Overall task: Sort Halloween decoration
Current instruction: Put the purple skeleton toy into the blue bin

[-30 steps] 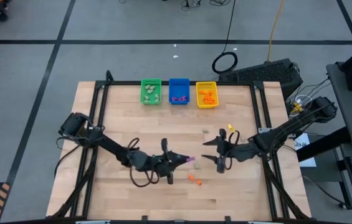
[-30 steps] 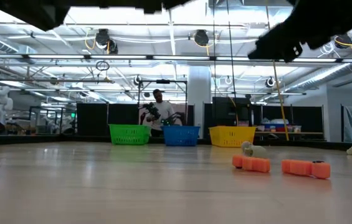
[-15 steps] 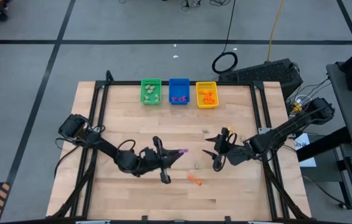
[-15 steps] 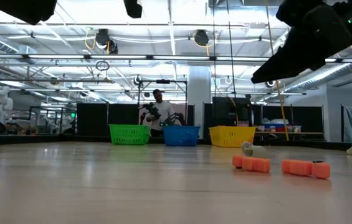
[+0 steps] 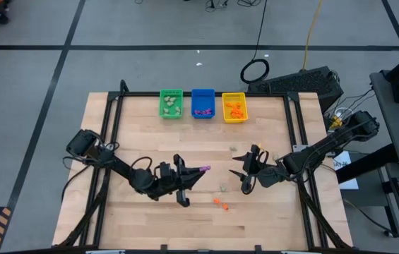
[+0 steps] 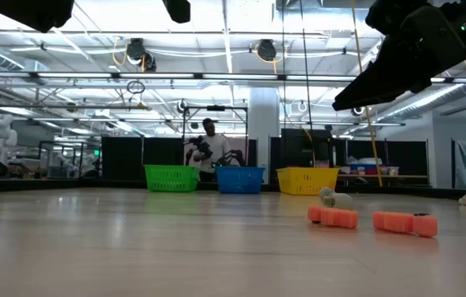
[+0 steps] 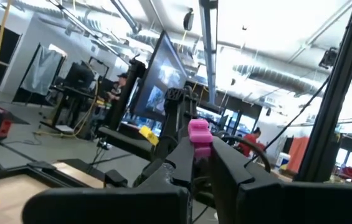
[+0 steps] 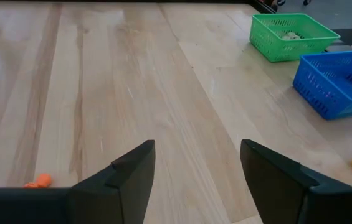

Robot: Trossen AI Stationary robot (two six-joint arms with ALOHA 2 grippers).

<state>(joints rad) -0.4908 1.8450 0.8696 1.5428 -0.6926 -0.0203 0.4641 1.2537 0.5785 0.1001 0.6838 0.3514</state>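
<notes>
High view shows the left claw (image 5: 200,170) has pulled back from the desk (image 5: 135,141) centre toward its own side and risen, gripping a purple trinket (image 7: 199,133) at its fingertips; I judge it is now carrying it to the blue bin (image 5: 203,103). The right claw (image 8: 194,168) hovers open, holding nothing, and barely moved. Two orange trinkets (image 5: 219,203) lie on the desk between and below both claws.

The small pale trinkets (image 5: 171,101) inside the green rectangular plastic bin (image 5: 162,111) are too tiny to identify. In the low view, both dark arms are cut off by the picture's top edge
</notes>
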